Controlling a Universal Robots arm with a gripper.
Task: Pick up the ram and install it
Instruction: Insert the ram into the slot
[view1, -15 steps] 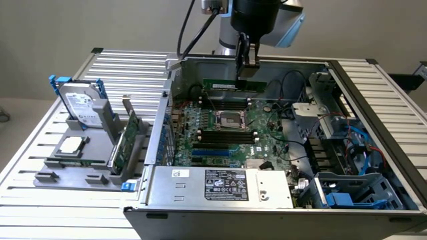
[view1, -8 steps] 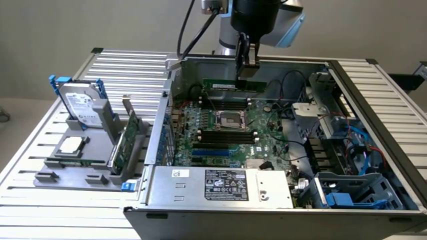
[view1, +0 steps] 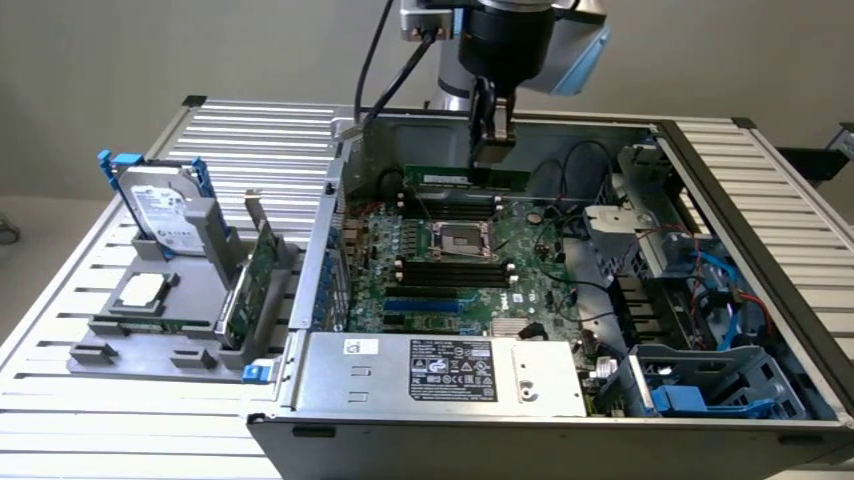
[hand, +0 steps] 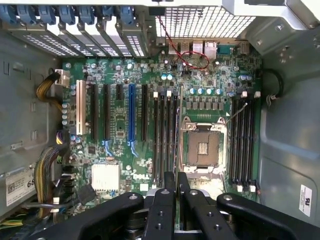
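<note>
Gripper (view1: 491, 155) is clamped narrow on the ram (view1: 447, 177), hanging over the motherboard (view1: 461, 275) in the exterior view's upper middle, so I'd guess any tilt or offset from the slots (hand: 164, 135) could jam it or bend something.

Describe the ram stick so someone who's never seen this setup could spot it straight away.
Find the open computer case on the slatted table. Over the far end of its green motherboard, the arm's jaws are shut on the ram, a long narrow green strip held level. Unlike the wider green card with a metal bracket standing outside the case, it is gripped from above.
</note>
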